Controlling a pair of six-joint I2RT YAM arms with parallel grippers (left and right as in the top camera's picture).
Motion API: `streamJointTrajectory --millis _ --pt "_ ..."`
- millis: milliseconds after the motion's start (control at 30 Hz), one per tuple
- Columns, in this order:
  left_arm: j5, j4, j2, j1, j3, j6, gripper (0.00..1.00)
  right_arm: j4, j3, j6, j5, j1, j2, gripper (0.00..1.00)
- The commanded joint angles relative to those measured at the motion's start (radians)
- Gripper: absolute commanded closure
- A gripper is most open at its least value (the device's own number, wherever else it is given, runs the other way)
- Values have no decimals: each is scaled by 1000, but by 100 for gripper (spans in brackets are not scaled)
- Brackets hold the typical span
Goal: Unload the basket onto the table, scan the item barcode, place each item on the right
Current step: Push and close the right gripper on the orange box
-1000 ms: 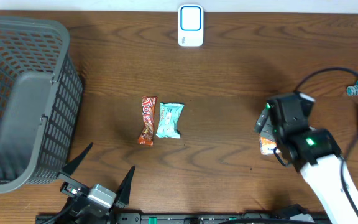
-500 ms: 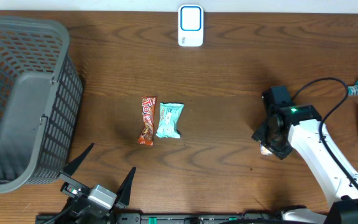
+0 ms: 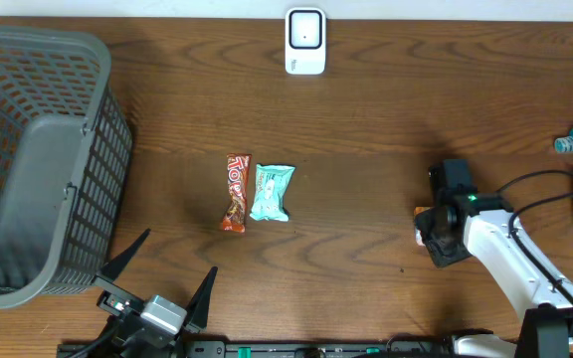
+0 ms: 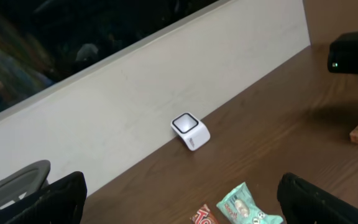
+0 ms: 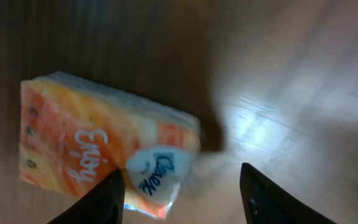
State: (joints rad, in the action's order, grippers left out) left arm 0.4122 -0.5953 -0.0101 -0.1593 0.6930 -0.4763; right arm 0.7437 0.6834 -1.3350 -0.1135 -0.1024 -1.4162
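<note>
Right wrist: hand (image 5: 182, 170) half-open above orange packet (image 5: 92, 143)

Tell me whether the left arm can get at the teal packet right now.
Probably yes. The left pincer stands open, and only bare table lies between it and the teal packet. The red bar lies close beside the packet and might get nudged.

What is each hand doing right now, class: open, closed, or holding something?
Left hand: open, holding nothing.
Right hand: open, with a corner of the orange packet between its fingers, not clamped on it.
</note>
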Motion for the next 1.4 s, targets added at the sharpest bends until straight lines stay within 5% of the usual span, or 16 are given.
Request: streamJointTrajectory --millis 0,167,233,467,733,867,933,1067,1200,1367 --pt "-6 5 7 -4 -3 -10 2 -89 -76 -41 -31 13 10 57" --pt "-6 5 7 -4 -3 -10 2 -161 -146 -21 11 13 10 99" --pt "-6 5 7 -4 -3 -10 2 -180 -145 54 64 13 11 99" --pt "-6 6 7 -4 -3 -10 2 -235 -63 306 637 13 14 99" --pt "-6 6 7 -4 -3 -10 2 -231 -60 362 1096 11 14 99" --pt "-6 6 7 -4 -3 -10 2 -233 -60 390 1004 11 14 99" --pt "-5 6 7 -4 -3 -10 2 -219 -60 402 733 8 14 98" --pt "-5 6 7 -4 -3 -10 2 -201 -60 529 616 -17 14 42" --pt "-6 5 7 -4 -3 -10 2 -222 -60 525 617 -37 14 60" --pt "-6 5 7 -4 -3 -10 2 -281 -60 491 620 -60 14 61"
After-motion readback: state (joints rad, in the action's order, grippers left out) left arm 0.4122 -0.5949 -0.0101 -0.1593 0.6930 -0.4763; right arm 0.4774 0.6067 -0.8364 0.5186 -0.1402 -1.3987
